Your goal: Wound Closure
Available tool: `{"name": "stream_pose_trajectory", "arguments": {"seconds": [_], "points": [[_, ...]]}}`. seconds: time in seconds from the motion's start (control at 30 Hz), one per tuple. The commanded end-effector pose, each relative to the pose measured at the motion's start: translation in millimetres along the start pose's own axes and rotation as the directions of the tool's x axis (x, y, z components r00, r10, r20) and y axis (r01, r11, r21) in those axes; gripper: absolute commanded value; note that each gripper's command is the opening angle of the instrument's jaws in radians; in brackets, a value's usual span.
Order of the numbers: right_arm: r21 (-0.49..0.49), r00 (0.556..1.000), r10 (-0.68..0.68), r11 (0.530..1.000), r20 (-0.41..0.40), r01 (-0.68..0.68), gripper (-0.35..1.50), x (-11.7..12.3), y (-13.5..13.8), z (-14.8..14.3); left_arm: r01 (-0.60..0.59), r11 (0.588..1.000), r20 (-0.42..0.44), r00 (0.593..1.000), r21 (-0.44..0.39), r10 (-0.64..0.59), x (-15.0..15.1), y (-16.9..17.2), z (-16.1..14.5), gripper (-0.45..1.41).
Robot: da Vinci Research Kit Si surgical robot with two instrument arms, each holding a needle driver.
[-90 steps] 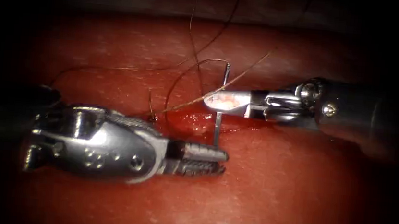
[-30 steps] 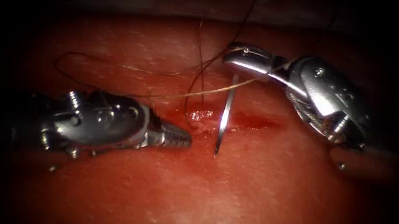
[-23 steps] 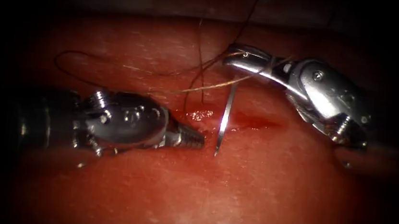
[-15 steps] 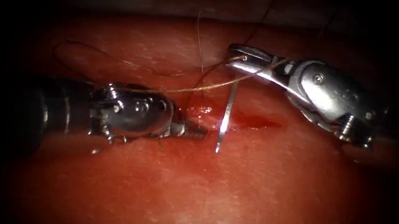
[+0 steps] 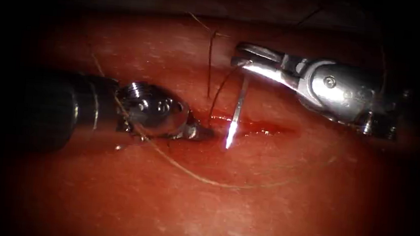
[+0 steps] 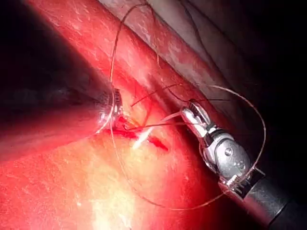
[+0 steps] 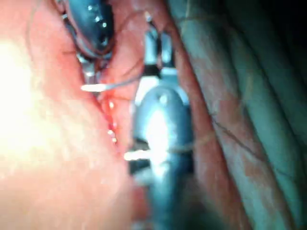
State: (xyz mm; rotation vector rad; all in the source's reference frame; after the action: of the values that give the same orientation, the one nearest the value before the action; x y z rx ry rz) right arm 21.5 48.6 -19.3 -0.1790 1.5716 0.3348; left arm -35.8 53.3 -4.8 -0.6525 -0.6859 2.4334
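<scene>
Right needle driver [image 5: 243, 60] grips the curved needle's [image 5: 238, 108] rear end, tip poised over the cut [image 5: 255, 127]; left needle driver [image 5: 203, 132], jaws narrowed on nothing, should steady the edge.

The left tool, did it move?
Yes. The left arm's end effector has slid right along the tissue, toward the cut, and its tip now rests at the cut's left end beside the needle.

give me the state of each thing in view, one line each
right tool: jaws shut on the needle near its thread end
needle: held above the cut, point down by its near edge, not in the tissue
left tool: tip at the cut's left end
thread: slack loop over the tissue
cut: open, wet with red fluid
</scene>
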Motion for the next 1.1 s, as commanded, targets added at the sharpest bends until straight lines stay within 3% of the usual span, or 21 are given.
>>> {"name": "stream_pose_trajectory", "arguments": {"seconds": [0.03, 0.37, 0.73, 1.1], "points": [[0.003, 1.0, -0.021, 1.0, -0.005, 0.021, -0.35, -0.5, 0.3, 1.0, 0.01, 1.0, 0.009, 1.0, -0.024, -0.01, 0.3, -0.2, 0.8, -0.35], [0.012, 0.994, -0.106, 0.994, -0.01, 0.106, -0.35, -1.4, -0.4, 2.9, 0.042, 0.993, 0.074, 0.997, -0.111, -0.034, 0.1, 0.9, 0.6, -0.35], [0.058, 0.989, -0.143, 0.988, 0.031, 0.141, -0.35, -3.3, -1.7, 2.4, 0.03, 0.992, 0.019, 0.999, -0.12, -0.028, 2.0, 1.7, -2.1, -0.35], [0.128, 0.985, -0.165, 0.979, 0.039, 0.159, -0.35, -4.8, -3.3, 1.9, 0.027, 0.991, 0.004, 1.0, -0.131, -0.027, 2.0, 1.9, -2.8, -0.35]]}}
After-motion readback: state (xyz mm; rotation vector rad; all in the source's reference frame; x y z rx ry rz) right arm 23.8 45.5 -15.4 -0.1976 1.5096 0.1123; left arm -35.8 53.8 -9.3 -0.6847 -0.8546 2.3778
